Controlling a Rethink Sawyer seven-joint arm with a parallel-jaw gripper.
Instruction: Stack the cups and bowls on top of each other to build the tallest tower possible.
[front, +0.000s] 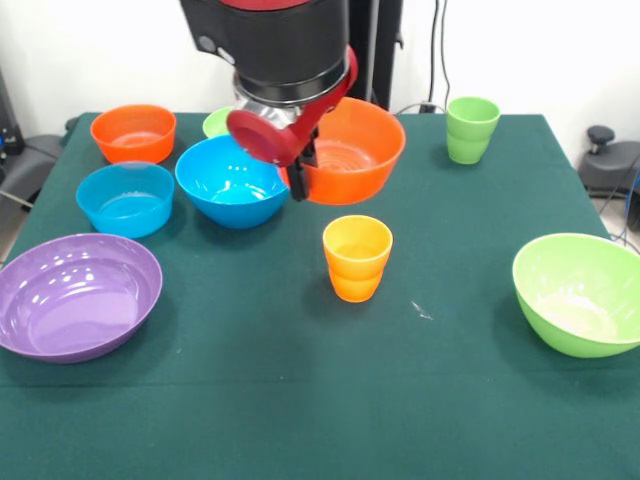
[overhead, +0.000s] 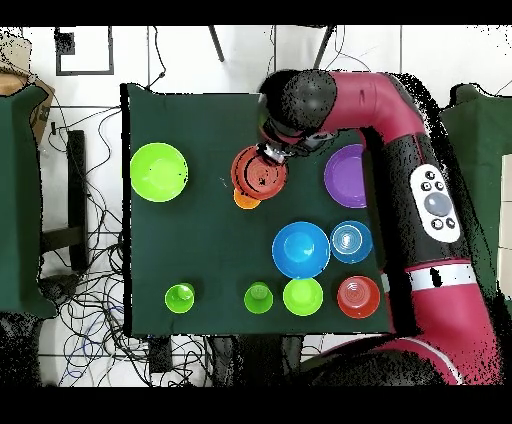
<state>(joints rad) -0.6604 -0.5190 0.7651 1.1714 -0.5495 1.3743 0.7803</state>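
My gripper is shut on the near rim of a large orange bowl, which hangs tilted above the table. In the overhead view this bowl partly covers an orange cup below it, and the gripper is at the bowl's edge. The orange cup stands upright near the table's middle. Other bowls stand singly: blue, light blue, small orange, purple and large lime green. A green cup stands at the far right.
A small lime green bowl peeks out behind the blue bowl. The overhead view shows a second green cup beside the small lime bowl. The green cloth table ends close to the purple and large lime bowls.
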